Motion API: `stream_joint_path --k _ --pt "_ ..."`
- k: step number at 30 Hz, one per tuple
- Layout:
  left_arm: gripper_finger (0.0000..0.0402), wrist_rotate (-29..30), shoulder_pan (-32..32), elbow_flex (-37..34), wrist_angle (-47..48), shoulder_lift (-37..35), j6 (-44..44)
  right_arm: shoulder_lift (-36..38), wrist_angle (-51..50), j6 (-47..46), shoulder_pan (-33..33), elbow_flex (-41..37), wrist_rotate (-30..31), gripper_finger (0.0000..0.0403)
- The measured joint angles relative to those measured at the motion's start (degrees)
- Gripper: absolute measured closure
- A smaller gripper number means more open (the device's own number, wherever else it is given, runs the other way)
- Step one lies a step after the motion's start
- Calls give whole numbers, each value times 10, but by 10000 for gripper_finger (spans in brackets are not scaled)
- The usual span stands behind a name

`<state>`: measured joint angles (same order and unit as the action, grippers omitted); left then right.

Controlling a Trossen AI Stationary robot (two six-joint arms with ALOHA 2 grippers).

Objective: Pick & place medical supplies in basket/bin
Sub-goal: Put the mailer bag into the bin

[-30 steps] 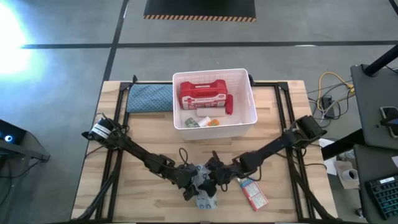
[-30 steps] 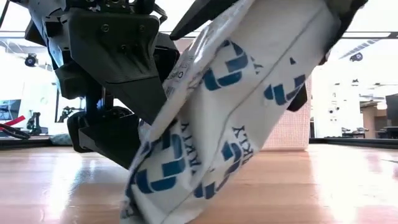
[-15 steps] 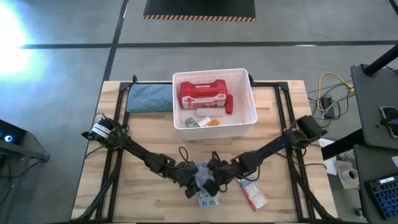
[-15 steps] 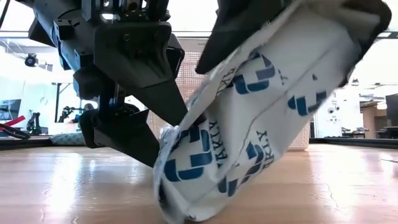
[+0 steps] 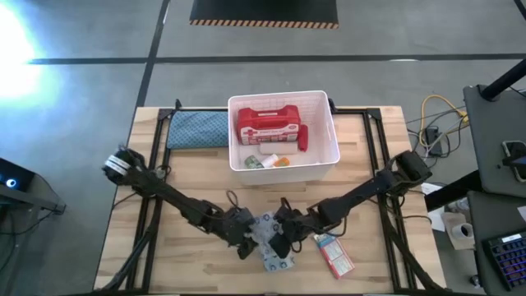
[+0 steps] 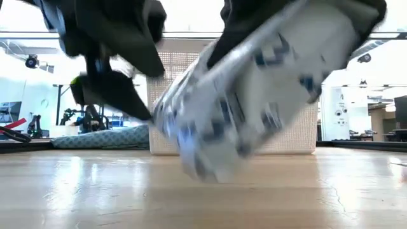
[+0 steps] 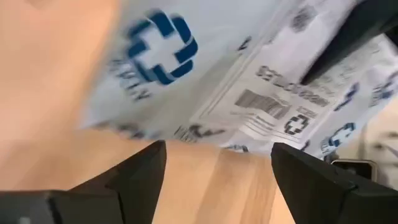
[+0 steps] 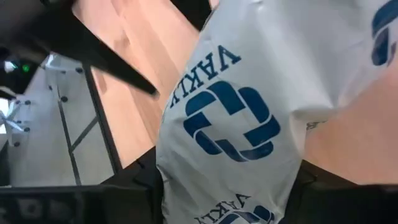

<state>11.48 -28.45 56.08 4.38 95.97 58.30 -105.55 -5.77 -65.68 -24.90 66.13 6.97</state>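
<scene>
The grey-white patterned wipes packet (image 5: 276, 255) (image 6: 254, 95) hangs slanted near the table's near edge, clear of the wood. My right gripper (image 5: 284, 238) (image 8: 230, 186) is shut on it. My left gripper (image 5: 245, 242) (image 7: 217, 149) is open just to the packet's left, apart from it, and the packet (image 7: 249, 81) lies beyond its fingertips. The white bin (image 5: 329, 123) holds the red first-aid case (image 5: 267, 125), the red tube (image 5: 302, 138) and small bottles (image 5: 269, 161). The small red-white-blue box (image 5: 333, 253) lies flat on the table. My right gripper holds the wipes packet by its upper end (image 6: 331, 25), pinched between the two fingers, coming from above at a slant. The packet (image 8: 236, 124) fills the gap between the fingers. It hangs tilted below them, its lower end (image 6: 197, 165) off the table.
The teal-blue cloth pad (image 5: 197, 129) lies left of the bin at the far edge. The bin stands at the far middle. Bare wood stretches between the bin and both grippers and along the left side.
My right gripper has closed on the packet, whose lower end rested on the table before and now hangs clear. My left gripper, which stood against the packet's lower part, has moved up and is still close beside it.
</scene>
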Motion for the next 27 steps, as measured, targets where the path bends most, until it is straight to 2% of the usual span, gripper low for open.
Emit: stream_joint_path --k 4,7,11,14,18,20,23,25,27 --pt "143 107 -38 1 105 -106 6 58 -10 24 15 2 42 208" --pt "151 193 -73 1 144 -189 19 122 -10 70 32 17 97 202" --pt "158 304 -107 -6 157 -273 22 209 -58 140 67 43 205 208" --pt "160 353 -113 -10 156 -312 22 263 -132 157 130 63 230 214" --pt "160 361 -113 -11 156 -327 12 301 -260 147 241 89 223 216" --pt "160 361 -113 -10 154 -322 8 307 -321 137 303 99 177 216" --pt "160 361 -113 -10 152 -310 9 297 -401 149 381 104 74 213" --pt "160 360 -114 -10 152 -300 13 283 -445 163 409 103 25 205" --pt "160 360 -114 -10 151 -289 22 269 -478 165 420 102 3 193"
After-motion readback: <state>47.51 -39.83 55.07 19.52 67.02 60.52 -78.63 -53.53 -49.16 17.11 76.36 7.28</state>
